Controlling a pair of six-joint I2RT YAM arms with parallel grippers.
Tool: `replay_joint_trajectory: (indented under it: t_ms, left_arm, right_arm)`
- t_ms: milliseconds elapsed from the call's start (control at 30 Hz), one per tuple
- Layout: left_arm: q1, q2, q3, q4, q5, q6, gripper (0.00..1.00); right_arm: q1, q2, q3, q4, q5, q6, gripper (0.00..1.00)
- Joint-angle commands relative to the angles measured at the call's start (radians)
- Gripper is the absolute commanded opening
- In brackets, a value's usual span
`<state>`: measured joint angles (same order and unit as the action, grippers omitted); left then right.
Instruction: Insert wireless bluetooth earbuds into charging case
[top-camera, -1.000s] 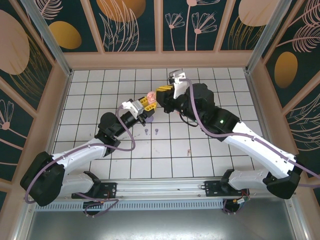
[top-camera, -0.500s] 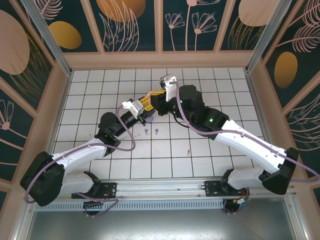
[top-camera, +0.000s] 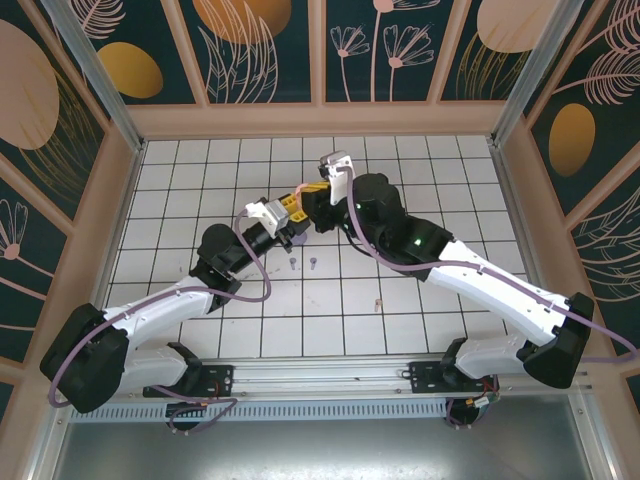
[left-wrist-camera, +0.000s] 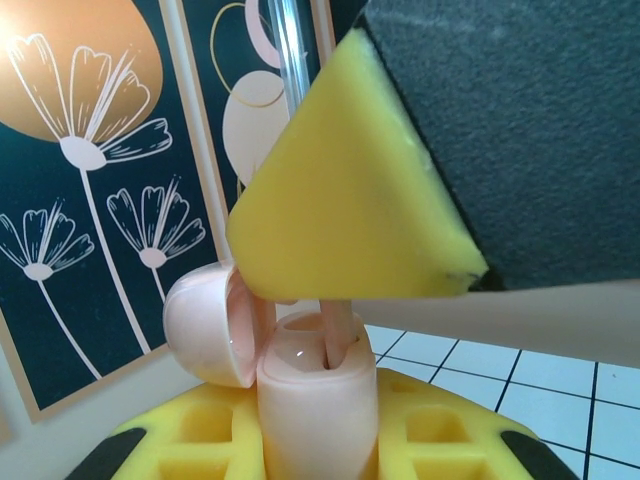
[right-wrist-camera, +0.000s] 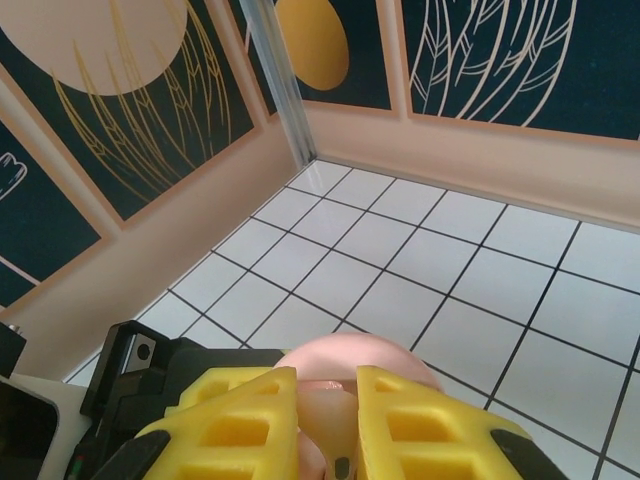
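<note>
Right gripper (right-wrist-camera: 325, 385) with earbud (left-wrist-camera: 337, 330) nearer case (left-wrist-camera: 318, 400)

This is a robot test cell: a staged lab enclosure. A white gridded surface (top-camera: 180, 180) is boxed in by dark panels (top-camera: 385, 45) painted with flowers and leaves, framed in pale wood with aluminium posts (top-camera: 90, 75). A left arm (top-camera: 160, 310) and a right arm (top-camera: 500, 280) are bolted to a metal rail (top-camera: 320, 378) at its near edge.
</note>
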<state>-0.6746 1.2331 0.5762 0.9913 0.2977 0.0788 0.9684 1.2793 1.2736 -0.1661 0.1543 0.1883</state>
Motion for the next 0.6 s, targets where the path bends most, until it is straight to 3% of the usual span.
replay_joint_trajectory:
  t_ms: [0,233,367,433,500,567]
  left_arm:
    - [-0.005,-0.026,0.035,0.033,-0.006,0.014,0.0]
    - [-0.006,-0.024,0.044,0.026,-0.006,0.014,0.0]
    - [-0.006,-0.02,0.05,0.008,-0.009,0.009,0.0]
    - [-0.006,-0.017,0.047,0.007,-0.012,0.003,0.0]
    - [-0.006,-0.015,0.044,0.008,-0.017,0.0,0.0]
    - [-0.006,-0.016,0.036,0.012,-0.023,-0.005,0.0]
  right_arm:
    - [-0.002,0.009,-0.02,0.002,0.025,-0.015,0.17]
    - [0.005,0.022,-0.015,-0.038,-0.164,-0.08,0.16]
    - [0.007,0.042,0.013,-0.08,-0.147,-0.087,0.21]
    - [0.006,0.046,0.035,-0.095,-0.083,-0.072,0.33]
    - [-0.002,0.034,0.059,-0.104,-0.028,-0.043,0.53]
    - [-0.012,0.009,0.082,-0.113,0.017,-0.008,0.6]
